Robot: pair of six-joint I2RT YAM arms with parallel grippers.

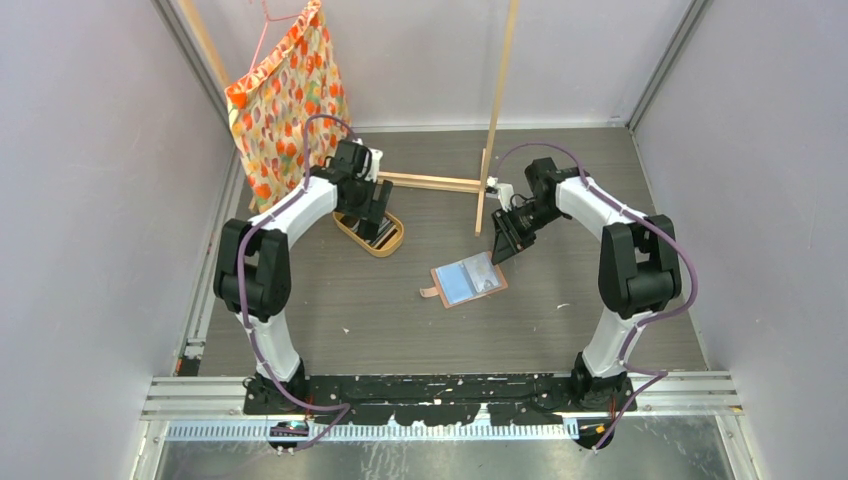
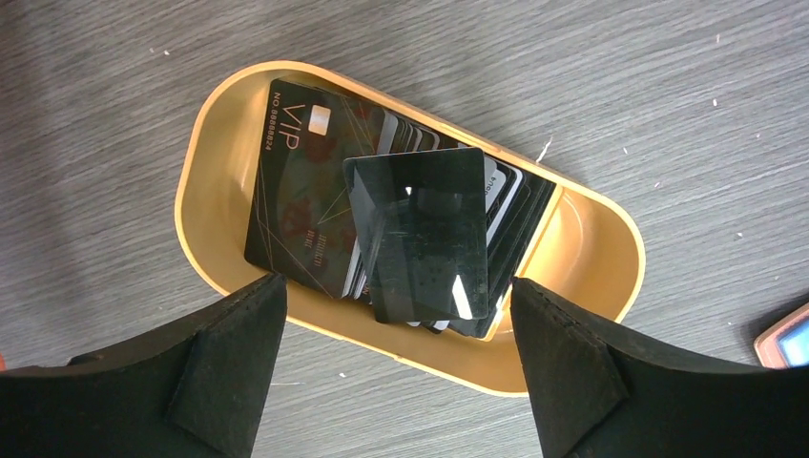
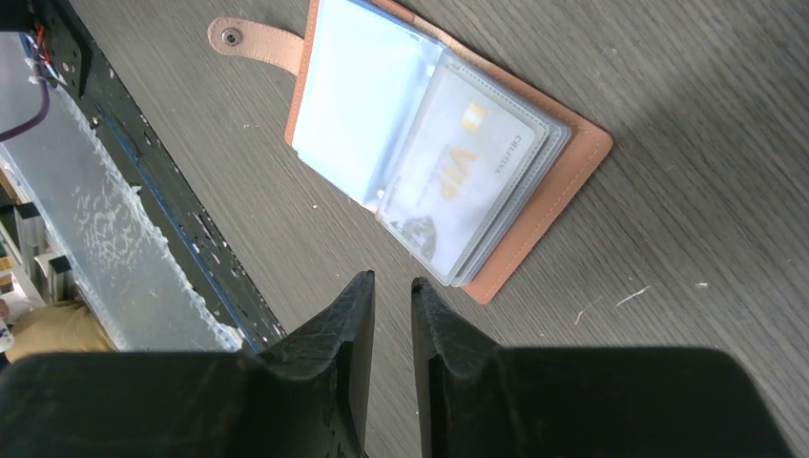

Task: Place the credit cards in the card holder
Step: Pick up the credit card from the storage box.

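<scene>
The card holder (image 1: 468, 280) lies open on the table's middle, snap tab to the left. In the right wrist view the card holder (image 3: 549, 205) shows clear pockets, with a pale VIP card (image 3: 467, 162) in one. Several dark credit cards (image 2: 420, 229) are stacked in an oval tan tray (image 2: 219, 143), a black VIP card (image 2: 296, 181) at the left. The tray (image 1: 392, 245) sits at back left. My left gripper (image 1: 372, 215) hangs over the tray, and in its wrist view the left gripper (image 2: 398, 280) is wide open and empty. My right gripper (image 1: 503, 245) hovers just beyond the holder. Its wrist view shows the right gripper (image 3: 392, 279) nearly shut and empty.
A floral cloth (image 1: 285, 95) hangs on a hanger at back left. A wooden frame (image 1: 495, 110) stands at the back centre with a floor bar (image 1: 430, 181). Grey walls close in both sides. A corner of the holder (image 2: 787, 339) shows at the left wrist view's right edge.
</scene>
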